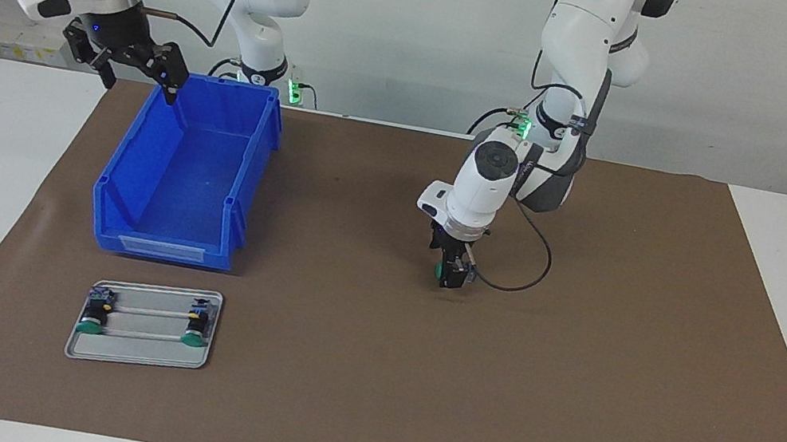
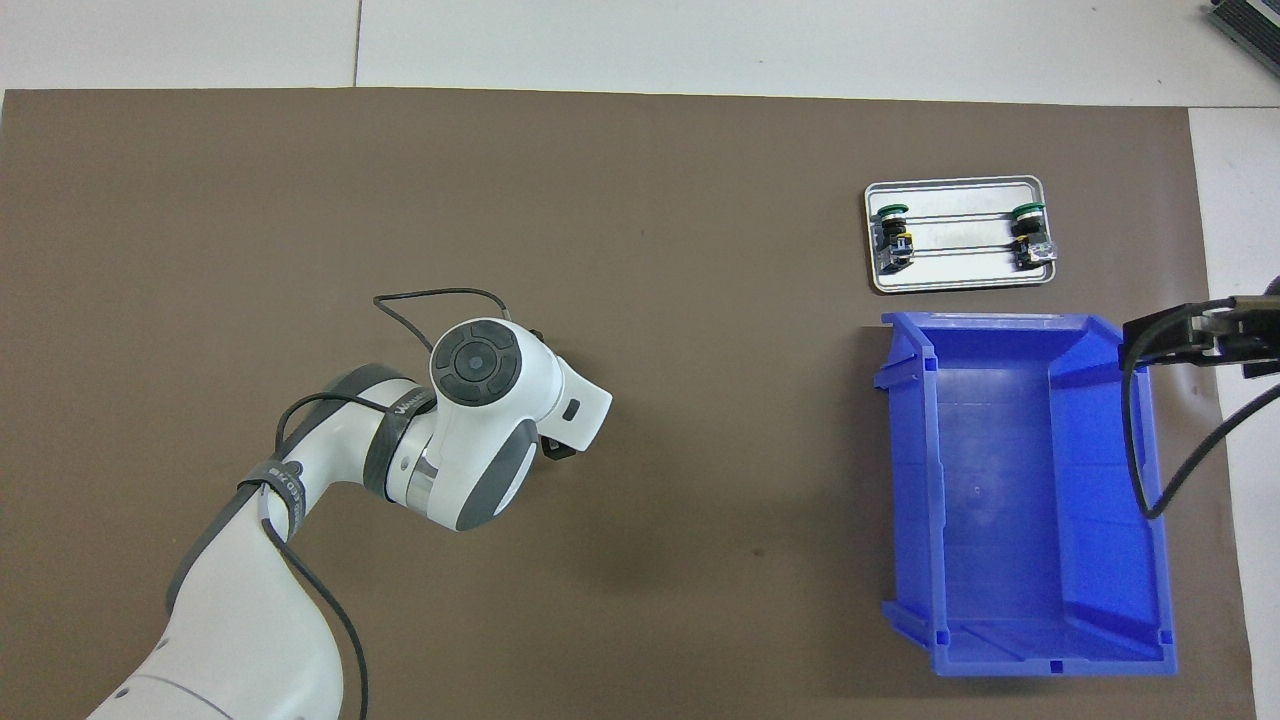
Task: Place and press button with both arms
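Observation:
My left gripper (image 1: 450, 276) is open at a button (image 1: 441, 270) whose green cap shows at the fingers. It is just above the brown mat (image 1: 578, 367) at the table's middle. In the overhead view the left wrist (image 2: 480, 400) hides this gripper and the button. Two more green-capped buttons (image 1: 93, 316) (image 1: 196, 328) lie on a grey metal tray (image 1: 139, 354), also seen from above (image 2: 893, 230) (image 2: 1030, 228). My right gripper (image 1: 141, 78) is open and empty, raised near the blue bin, and shows at the overhead view's edge (image 2: 1180, 335).
An empty blue bin (image 1: 126, 174) (image 2: 1010, 500) stands toward the right arm's end of the table. The tray (image 2: 955, 280) lies farther from the robots than the bin. White table shows around the mat.

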You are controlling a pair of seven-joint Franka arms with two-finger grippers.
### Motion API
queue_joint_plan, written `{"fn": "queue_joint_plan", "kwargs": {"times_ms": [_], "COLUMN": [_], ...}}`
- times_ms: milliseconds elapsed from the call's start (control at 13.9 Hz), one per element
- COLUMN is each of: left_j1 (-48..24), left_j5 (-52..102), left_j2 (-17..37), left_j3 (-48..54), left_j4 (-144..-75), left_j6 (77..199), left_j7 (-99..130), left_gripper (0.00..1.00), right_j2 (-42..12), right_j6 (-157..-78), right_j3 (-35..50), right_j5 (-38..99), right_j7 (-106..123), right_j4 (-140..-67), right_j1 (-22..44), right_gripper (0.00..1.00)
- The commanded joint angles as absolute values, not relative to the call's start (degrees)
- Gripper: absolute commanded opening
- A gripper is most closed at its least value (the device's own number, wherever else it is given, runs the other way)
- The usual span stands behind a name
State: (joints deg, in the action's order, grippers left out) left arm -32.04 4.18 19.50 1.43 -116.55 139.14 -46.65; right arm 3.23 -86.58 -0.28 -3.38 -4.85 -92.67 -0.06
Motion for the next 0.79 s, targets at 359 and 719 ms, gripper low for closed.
{"fn": "queue_joint_plan", "kwargs": {"times_ms": [359, 719], "left_j1": [-33.3, -33.3], "left_j5": [1.8, 0.4], "left_j2": [19.1, 19.1], "left_j3": [0.1, 0.1], "left_j4": [-116.9, -116.5], "left_j6": [137.4, 137.4], "left_j7": [-43.5, -43.5], "left_gripper": [0.89, 0.74], "right_j2": [4.0, 4.0], "right_j6": [-86.1, -86.1], "right_j3": [-0.2, -0.2], "right_j5": [-2.5, -2.4], "right_j7": [-3.3, -3.3], "right_j4": [-93.2, -93.2], "right_j1": [-0.4, -0.4], "right_gripper": [1.0, 1.0]}}
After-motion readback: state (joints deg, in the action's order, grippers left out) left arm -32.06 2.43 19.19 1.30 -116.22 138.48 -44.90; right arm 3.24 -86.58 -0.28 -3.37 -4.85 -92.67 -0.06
